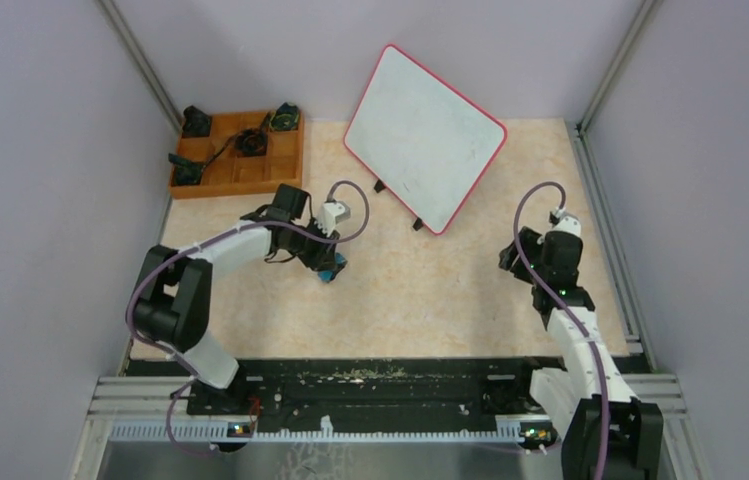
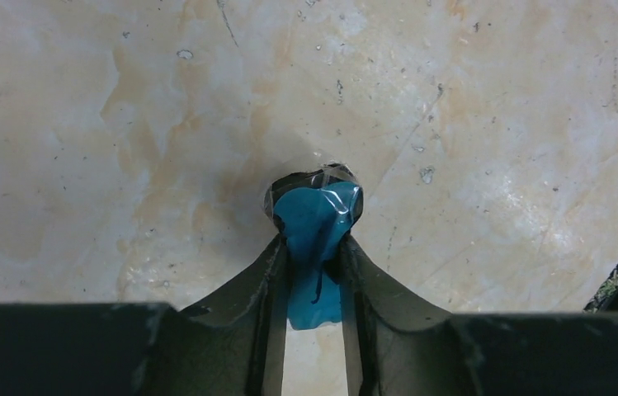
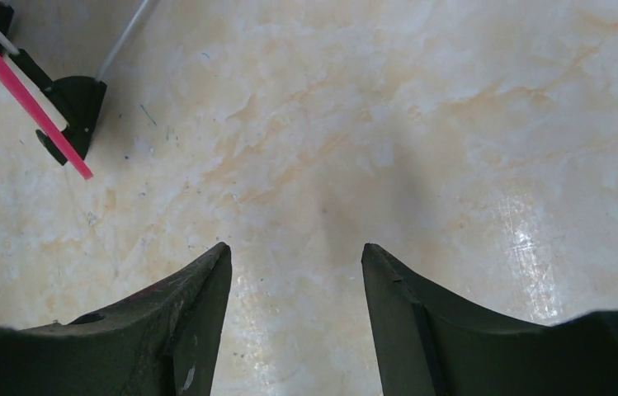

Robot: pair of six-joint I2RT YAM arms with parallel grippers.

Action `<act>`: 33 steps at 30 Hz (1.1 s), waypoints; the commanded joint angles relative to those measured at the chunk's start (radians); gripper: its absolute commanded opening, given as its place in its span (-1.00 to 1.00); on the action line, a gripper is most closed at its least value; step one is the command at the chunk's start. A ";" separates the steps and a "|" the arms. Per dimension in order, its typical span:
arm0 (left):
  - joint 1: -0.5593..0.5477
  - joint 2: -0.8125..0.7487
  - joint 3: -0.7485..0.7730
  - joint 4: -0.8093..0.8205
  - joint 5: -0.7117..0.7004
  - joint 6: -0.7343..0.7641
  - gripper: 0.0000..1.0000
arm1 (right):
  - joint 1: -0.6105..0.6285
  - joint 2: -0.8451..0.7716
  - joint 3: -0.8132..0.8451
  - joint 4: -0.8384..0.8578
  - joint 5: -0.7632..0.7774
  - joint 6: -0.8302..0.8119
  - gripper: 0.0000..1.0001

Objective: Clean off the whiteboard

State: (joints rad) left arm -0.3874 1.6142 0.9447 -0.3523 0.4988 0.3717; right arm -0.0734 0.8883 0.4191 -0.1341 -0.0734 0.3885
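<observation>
The left gripper [image 2: 313, 247] is clamping a small blue eraser [image 2: 315, 216]; the right gripper [image 3: 295, 264] is standing wide and empty. The whiteboard [image 1: 425, 135] is leaning at rear centre, lying ahead-right of the eraser, its long axis running diagonally.

This is a robotics lab test cell rather than a lived-in room. A left arm [image 1: 220, 255] and a right arm [image 1: 575, 320] are bolted to a black mounting rail [image 1: 380, 380] at the near edge of a marble-patterned worktop [image 1: 430, 300]. Plain grey partition walls [image 1: 40, 150] close it in on three sides, joined by bare aluminium posts [image 1: 140, 65]. Purple cables [image 1: 522, 215] loop along the arms. A whiteboard [image 1: 425, 135] and an orange tray [image 1: 212, 182] of small black parts are set out on the worktop.
</observation>
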 commanded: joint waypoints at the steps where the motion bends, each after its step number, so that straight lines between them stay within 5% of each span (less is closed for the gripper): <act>1: -0.007 0.067 0.071 -0.023 -0.002 0.004 -0.27 | 0.010 -0.055 0.022 0.077 0.036 0.007 0.18; 5: -0.008 0.070 0.079 -0.018 -0.028 0.000 0.18 | 0.012 -0.038 0.017 0.085 0.016 0.001 0.18; 9: -0.006 0.025 0.060 0.013 -0.069 -0.004 0.32 | 0.031 0.012 0.019 0.111 0.018 -0.006 0.21; 12: -0.002 -0.028 0.032 0.067 -0.125 -0.020 0.96 | 0.048 0.025 0.010 0.144 0.011 -0.015 0.30; 23: 0.100 -0.198 -0.017 0.165 -0.101 -0.049 1.00 | 0.116 0.058 0.022 0.180 0.037 -0.022 0.91; 33: 0.293 -0.320 -0.149 0.355 -0.173 -0.144 1.00 | 0.132 0.035 0.010 0.187 0.078 -0.007 0.95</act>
State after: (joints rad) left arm -0.1555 1.3582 0.8497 -0.1040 0.3424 0.2878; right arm 0.0502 0.9554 0.4187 -0.0113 -0.0219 0.3767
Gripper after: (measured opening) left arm 0.998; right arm 0.972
